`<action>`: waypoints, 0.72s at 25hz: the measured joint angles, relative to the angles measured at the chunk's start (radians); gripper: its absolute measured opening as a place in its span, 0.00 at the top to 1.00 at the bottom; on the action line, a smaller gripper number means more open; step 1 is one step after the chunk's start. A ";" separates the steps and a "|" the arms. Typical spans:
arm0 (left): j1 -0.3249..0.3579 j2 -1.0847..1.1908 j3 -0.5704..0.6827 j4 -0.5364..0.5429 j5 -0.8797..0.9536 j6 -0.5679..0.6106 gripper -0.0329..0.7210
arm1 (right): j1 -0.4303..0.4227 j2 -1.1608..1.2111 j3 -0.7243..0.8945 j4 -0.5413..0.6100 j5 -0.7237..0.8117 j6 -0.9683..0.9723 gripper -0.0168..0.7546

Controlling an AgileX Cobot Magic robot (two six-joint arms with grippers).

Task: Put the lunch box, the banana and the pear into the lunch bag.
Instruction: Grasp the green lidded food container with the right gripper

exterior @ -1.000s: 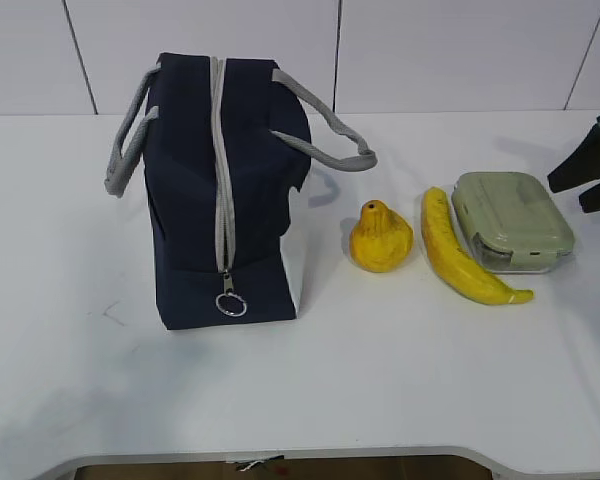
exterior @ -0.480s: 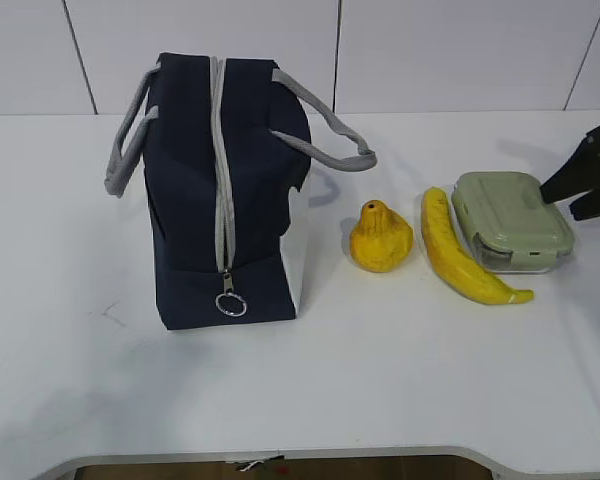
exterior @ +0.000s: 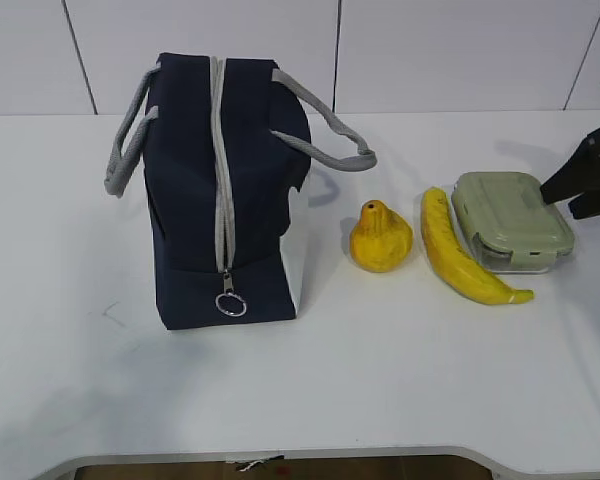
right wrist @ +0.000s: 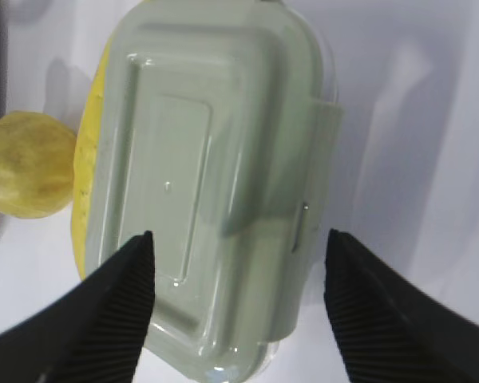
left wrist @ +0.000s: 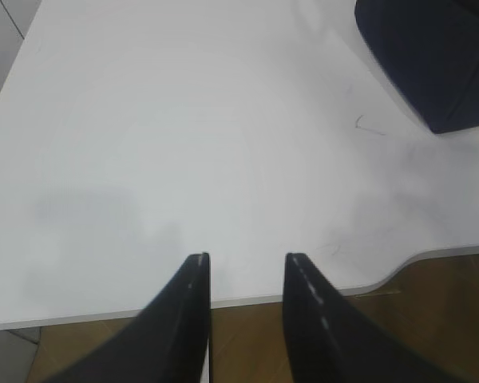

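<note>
Beside the banana (exterior: 467,255), the lunch box (exterior: 512,220) shows a sage-green lid.

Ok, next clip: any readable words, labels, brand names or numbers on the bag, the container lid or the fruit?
None can be read in any view.
Dark navy fabric lunch bag: no print or tag shows.
Pale sage-green clip-on lid of the clear lunch box: plain moulded ridges, no lettering.
Long yellow banana and squat yellow pear: no stickers.
White table: only a small dark scuff, not writing.
</note>
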 joint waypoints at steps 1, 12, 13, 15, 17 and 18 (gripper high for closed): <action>0.000 0.000 0.000 0.000 0.000 0.000 0.64 | 0.000 0.000 0.000 0.003 0.000 0.000 0.28; 0.000 0.000 0.000 0.000 0.000 0.000 0.64 | 0.000 0.002 0.000 0.012 0.000 0.000 0.28; 0.000 0.000 0.000 0.000 0.000 0.000 0.64 | 0.000 0.005 0.000 0.012 0.000 0.000 0.28; 0.000 0.000 0.000 0.000 0.000 0.000 0.64 | 0.000 0.011 -0.001 0.014 0.000 0.000 0.28; 0.000 0.000 0.000 0.000 0.000 0.000 0.64 | 0.000 0.028 -0.001 0.016 0.000 0.000 0.28; 0.000 0.000 0.000 0.000 0.000 0.000 0.64 | 0.000 0.037 -0.004 0.017 0.000 0.000 0.28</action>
